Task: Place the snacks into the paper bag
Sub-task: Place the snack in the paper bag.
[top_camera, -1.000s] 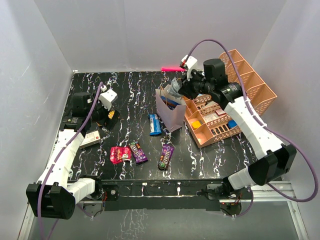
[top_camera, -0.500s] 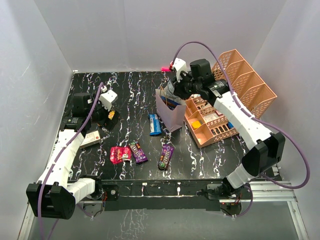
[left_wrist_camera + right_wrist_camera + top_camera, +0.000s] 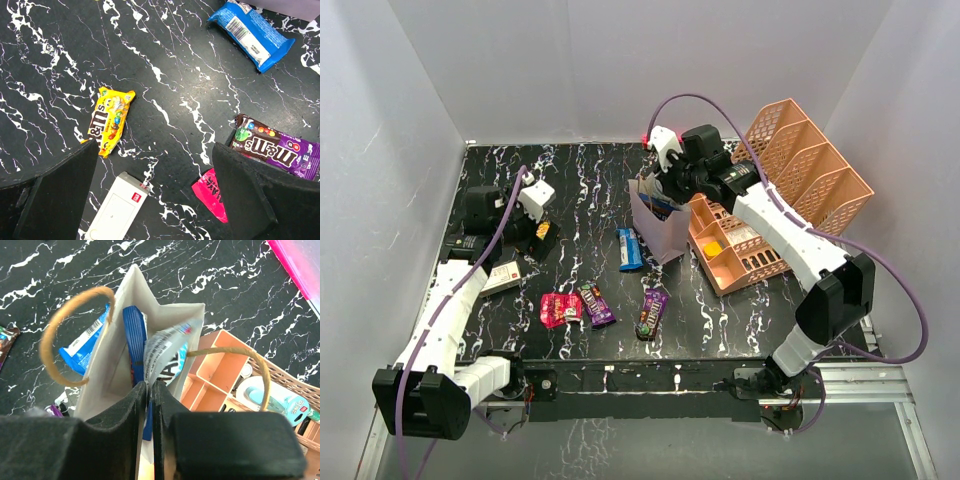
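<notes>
Right gripper (image 3: 149, 385) shifted left | clamps pouch (image 3: 167, 352) | over paper bag (image 3: 112, 365)

A black marbled table (image 3: 570, 190) is shown. A paper bag (image 3: 660, 230) is stood mid-table, a blue packet (image 3: 630, 249) just beside it. A red-pink packet (image 3: 561, 309) and purple packets (image 3: 597, 304) are laid towards the near edge, a yellow packet (image 3: 110, 119) and white box (image 3: 500, 279) towards the left edge, salmon trays (image 3: 750, 250) at the right edge
</notes>
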`<act>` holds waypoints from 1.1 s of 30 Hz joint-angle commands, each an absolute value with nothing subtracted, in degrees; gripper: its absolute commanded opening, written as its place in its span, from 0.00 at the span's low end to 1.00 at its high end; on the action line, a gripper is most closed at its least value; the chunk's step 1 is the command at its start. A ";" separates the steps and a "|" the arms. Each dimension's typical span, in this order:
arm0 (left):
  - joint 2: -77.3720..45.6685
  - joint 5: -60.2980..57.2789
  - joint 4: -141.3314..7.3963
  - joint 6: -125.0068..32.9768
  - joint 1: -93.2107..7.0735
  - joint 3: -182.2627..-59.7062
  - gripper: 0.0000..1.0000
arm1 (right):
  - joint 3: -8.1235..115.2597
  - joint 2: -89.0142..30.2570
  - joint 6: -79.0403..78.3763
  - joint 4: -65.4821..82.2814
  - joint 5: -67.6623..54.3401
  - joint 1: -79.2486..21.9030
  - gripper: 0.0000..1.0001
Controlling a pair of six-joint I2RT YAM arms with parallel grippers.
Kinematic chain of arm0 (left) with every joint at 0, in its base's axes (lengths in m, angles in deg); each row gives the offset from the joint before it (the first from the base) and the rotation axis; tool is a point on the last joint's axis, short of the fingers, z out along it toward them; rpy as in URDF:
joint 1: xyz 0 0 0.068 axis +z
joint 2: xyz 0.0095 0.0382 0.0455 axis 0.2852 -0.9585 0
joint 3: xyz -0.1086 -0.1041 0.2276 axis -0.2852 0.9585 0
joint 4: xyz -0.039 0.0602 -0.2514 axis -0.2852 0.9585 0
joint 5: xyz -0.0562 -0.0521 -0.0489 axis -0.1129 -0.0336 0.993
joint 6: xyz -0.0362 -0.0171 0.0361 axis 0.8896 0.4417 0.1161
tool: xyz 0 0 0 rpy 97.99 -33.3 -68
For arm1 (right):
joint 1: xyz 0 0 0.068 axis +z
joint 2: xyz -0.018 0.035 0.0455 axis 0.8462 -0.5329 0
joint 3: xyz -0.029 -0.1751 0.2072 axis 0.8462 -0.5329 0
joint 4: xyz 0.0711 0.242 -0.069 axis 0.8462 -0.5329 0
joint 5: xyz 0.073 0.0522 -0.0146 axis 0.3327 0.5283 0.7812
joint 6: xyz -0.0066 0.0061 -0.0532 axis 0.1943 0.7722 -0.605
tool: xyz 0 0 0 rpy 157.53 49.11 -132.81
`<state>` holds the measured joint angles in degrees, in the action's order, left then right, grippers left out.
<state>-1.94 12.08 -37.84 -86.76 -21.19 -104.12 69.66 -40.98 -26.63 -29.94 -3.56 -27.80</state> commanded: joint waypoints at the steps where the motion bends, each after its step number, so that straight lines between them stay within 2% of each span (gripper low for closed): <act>1: -0.40 13.60 -37.84 -87.47 -20.88 -103.57 0.96 | 71.96 -41.17 -27.65 -27.35 -5.32 -27.66 0.16; 13: -1.44 12.17 -38.41 -87.46 -20.88 -103.61 0.97 | 73.43 -40.50 -27.08 -28.33 -4.44 -27.64 0.24; 17: -1.94 8.39 -39.73 -86.87 -20.88 -102.70 0.98 | 73.23 -38.67 -26.75 -28.88 -1.12 -27.65 0.30; 23: -3.64 0.77 -40.58 -84.93 -20.88 -102.69 0.98 | 71.26 -34.28 -26.57 -29.23 1.51 -27.65 0.34; 28: -7.29 -0.27 -37.57 -84.45 -20.45 -105.11 0.98 | 69.55 -30.10 -26.95 -29.66 1.92 -27.98 0.39; 33: -9.22 8.53 -32.21 -88.30 -20.29 -105.81 0.98 | 65.37 -25.57 -27.42 -29.12 3.95 -29.77 0.55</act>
<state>-9.13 2.11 -37.62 -85.41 -20.67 -103.36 68.13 -29.20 -26.61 -31.04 1.62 -28.28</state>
